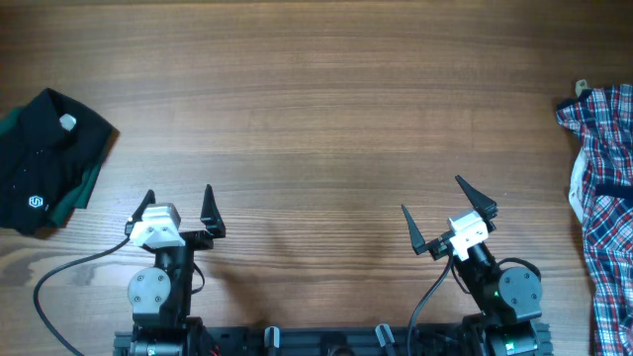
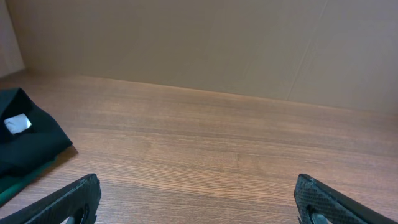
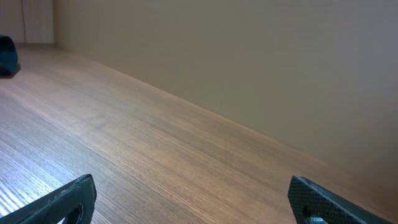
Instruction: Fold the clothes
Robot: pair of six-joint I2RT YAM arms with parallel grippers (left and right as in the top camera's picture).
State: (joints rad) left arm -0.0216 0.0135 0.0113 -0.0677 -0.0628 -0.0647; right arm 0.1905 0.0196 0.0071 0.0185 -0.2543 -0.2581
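Plaid shirt of red, navy and white cloth (image 1: 605, 168) lies rumpled at the right edge of the brown wooden table (image 1: 316, 89) overhead, unfolded. The left gripper (image 1: 178, 198) and right gripper (image 1: 431, 195) are both wide, empty and well apart from it. Left wrist: jaws wide, only a black fabric garment (image 2: 28, 140) in sight. Right wrist: jaws wide over bare wood — the whole fold remains.

A wooden tabletop (image 1: 326, 109) with warm brown grain is stretching across the overhead view from 9 o'clock to 3 o'clock. In the wrist views a plain beige wall (image 2: 186, 37) is rising behind its far edge at 12 o'clock. Soft, even light is falling on the wood, leaving a pale sheen at the lower left of the right wrist view.
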